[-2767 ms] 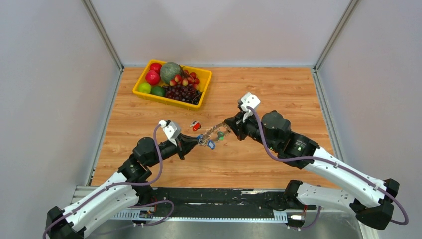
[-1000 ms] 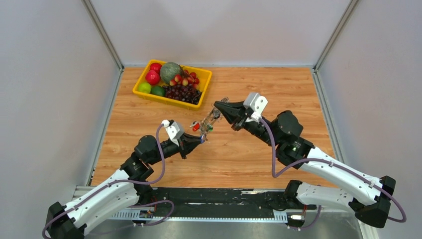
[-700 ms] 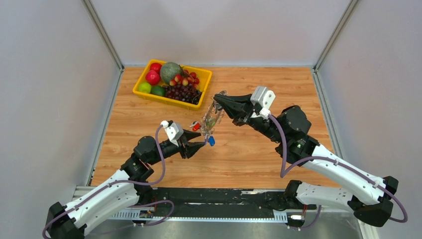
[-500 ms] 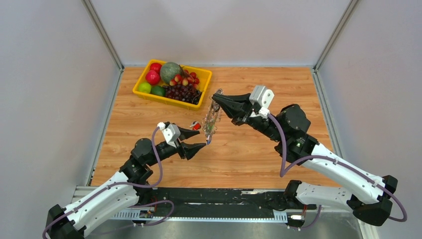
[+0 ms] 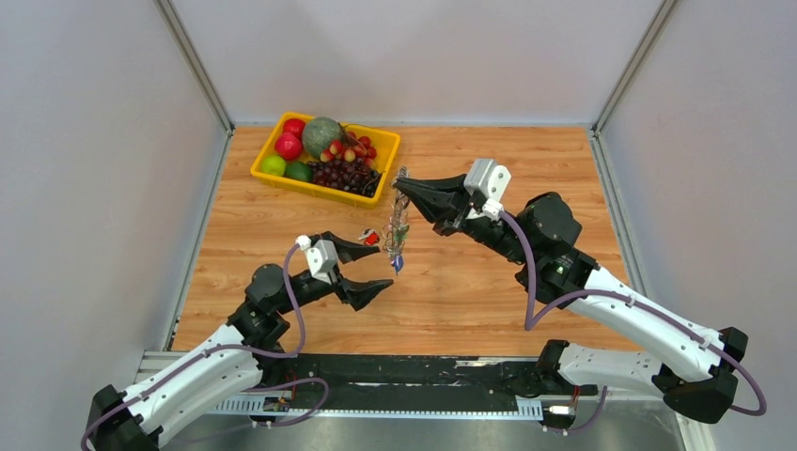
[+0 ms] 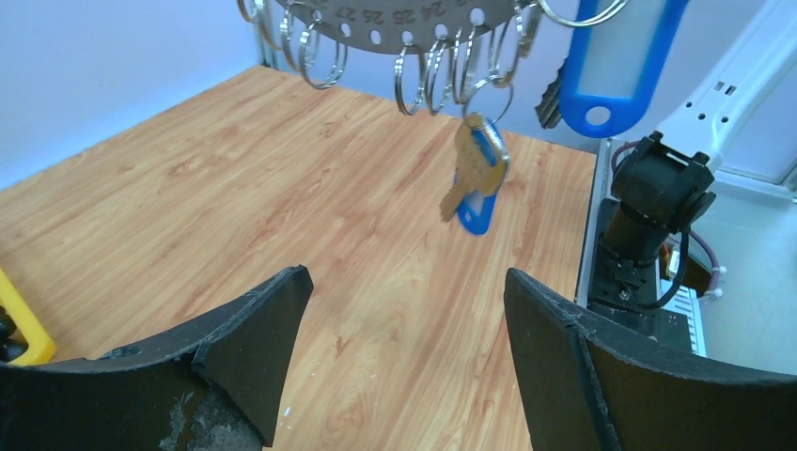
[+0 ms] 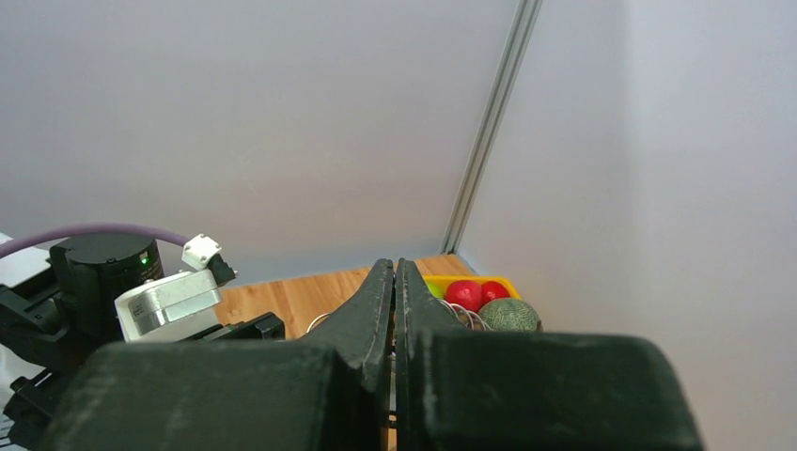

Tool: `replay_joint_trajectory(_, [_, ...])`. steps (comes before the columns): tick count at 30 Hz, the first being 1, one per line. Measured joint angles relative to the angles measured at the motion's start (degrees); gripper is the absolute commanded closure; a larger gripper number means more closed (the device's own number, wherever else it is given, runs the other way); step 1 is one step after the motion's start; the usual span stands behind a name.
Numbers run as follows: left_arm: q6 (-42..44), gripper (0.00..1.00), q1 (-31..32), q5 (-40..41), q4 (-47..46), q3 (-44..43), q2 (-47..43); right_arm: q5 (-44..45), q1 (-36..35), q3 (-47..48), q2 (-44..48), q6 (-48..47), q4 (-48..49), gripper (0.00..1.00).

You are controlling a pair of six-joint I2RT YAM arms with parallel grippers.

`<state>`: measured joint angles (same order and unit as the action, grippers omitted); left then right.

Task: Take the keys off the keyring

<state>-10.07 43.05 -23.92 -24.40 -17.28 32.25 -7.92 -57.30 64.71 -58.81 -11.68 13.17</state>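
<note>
You are looking into a booth whose pale walls (image 5: 414, 56) are closing round three sides of a wood-grain table (image 5: 489, 301). Your right arm (image 5: 648, 324) is reaching in from the near right. The right claw (image 5: 402, 186) is clenching the top of the keyring (image 5: 399, 224), which is hanging clear of the wood near the table's middle, just right of the tray's near corner. From above, the keyring is showing only as a thin glinting strand, and you cannot count what is strung on it. The right wrist view is giving you two jaws pressed flat together, with the grip itself hidden behind them. Your left arm (image 5: 188, 376) is lying lower. The left claw (image 5: 374, 268) is gaping wide and holding nothing, just left of the loop's low end and apart from it. In its wrist view the top edge is cutting the keyring off, leaving a grey strip with numbered holes and small rings (image 6: 435, 85) dangling from it. At the far left, the yellow tray (image 5: 315, 189) is holding a melon (image 5: 321, 134), red apples (image 5: 289, 146), green limes (image 5: 273, 165) and dark grapes (image 5: 346, 176). A blue tag (image 6: 616, 66), also cropped at the top, is hanging from the strip. One key (image 6: 476, 174) with a blue tag behind it is dangling tilted from a ring. A red piece (image 5: 370, 238) is lying on the table by the left claw, too small to make out.
</note>
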Motion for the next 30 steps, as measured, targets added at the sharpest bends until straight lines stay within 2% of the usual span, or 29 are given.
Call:
replay_joint_trajectory(11, [-0.09,0.16,1.44,0.37,-5.46,-0.13,6.95,-0.55,0.0,0.2,-0.13,0.9,-0.2,1.0])
replay_joint_trajectory(21, [0.5,0.26,3.76,0.46,-9.07,-1.79,9.64,-0.57,0.0,0.24,-0.76,1.11,-0.31,1.0])
replay_joint_trajectory(25, [1.05,0.39,3.76,0.37,-10.51,-1.97,9.88,-0.57,0.0,0.24,-0.79,1.14,-0.28,1.0])
replay_joint_trajectory(27, [1.33,0.52,3.76,0.22,-11.1,-1.99,10.23,-0.57,0.0,0.24,-0.79,1.16,-0.28,1.0])
replay_joint_trajectory(30, [1.51,0.63,3.76,0.24,-11.23,-1.99,10.4,-0.57,0.0,0.24,-0.79,1.25,-0.28,1.0])
